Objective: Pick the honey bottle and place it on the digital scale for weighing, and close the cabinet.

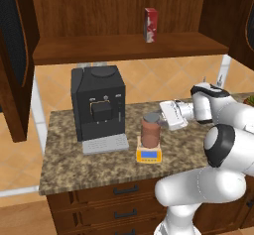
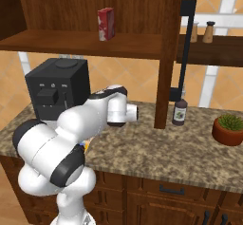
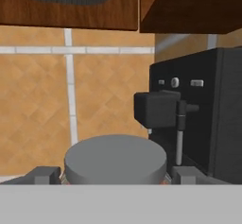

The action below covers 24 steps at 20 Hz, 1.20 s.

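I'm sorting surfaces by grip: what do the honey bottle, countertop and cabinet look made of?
Honey bottle: smooth reddish-brown body, maybe glass or plastic, with a matte grey lid. Countertop: speckled brown, granite-like stone. Cabinet: dark wood showing grain.

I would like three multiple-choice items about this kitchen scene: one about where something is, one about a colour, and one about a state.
1. Where does the honey bottle stand?
A. On the digital scale
B. On the cabinet shelf
C. On top of the coffee machine

2. What colour is the body of the digital scale?
A. Green
B. Yellow
C. White

3. In what state are the doors of the cabinet?
A. Both shut
B. Taken off
C. Swung open

Answers:
1. A: in the left base view the reddish-brown jar sits on the plate of the scale, beside the black coffee machine, with the gripper at its grey lid.
2. B: the flat device under the jar is yellow with a blue display strip.
3. C: the shelf with the red-and-white carton lies exposed, and the doors stand out to both sides.
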Tool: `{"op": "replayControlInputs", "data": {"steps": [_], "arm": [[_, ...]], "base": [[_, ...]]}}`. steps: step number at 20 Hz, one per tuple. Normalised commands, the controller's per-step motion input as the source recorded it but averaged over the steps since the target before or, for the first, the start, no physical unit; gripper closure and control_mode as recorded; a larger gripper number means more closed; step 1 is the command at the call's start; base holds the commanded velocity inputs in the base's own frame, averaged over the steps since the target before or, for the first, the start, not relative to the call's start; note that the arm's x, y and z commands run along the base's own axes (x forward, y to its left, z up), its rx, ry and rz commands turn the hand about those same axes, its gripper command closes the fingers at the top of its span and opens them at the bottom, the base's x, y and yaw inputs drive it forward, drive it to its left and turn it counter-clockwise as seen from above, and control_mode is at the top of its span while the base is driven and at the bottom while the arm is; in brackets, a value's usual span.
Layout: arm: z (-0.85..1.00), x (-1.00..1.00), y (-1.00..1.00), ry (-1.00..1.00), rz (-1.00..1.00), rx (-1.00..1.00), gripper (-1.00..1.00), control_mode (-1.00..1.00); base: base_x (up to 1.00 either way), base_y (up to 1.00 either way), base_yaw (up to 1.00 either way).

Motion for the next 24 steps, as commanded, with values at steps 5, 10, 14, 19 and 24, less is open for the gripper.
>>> {"op": "replayControlInputs", "data": {"steps": [5, 10, 14, 19, 24], "arm": [[-0.01, 0.0, 0.02, 0.0, 0.0, 0.0, -1.0, -1.0], [0.0, 0.0, -0.06, 0.0, 0.0, 0.0, -1.0, -1.0], [0.0, 0.0, -0.02, 0.0, 0.0, 0.0, -1.0, -1.0], [0.0, -0.05, -0.1, -0.01, 0.0, 0.01, -1.0, -1.0], [0.0, -0.02, -0.12, -0.04, 0.0, 0.01, -1.0, -1.0]], "base": [[0.0, 0.0, 0.0], [0.0, 0.0, 0.0], [0.0, 0.0, 0.0], [0.0, 0.0, 0.0], [0.0, 0.0, 0.0]]}}
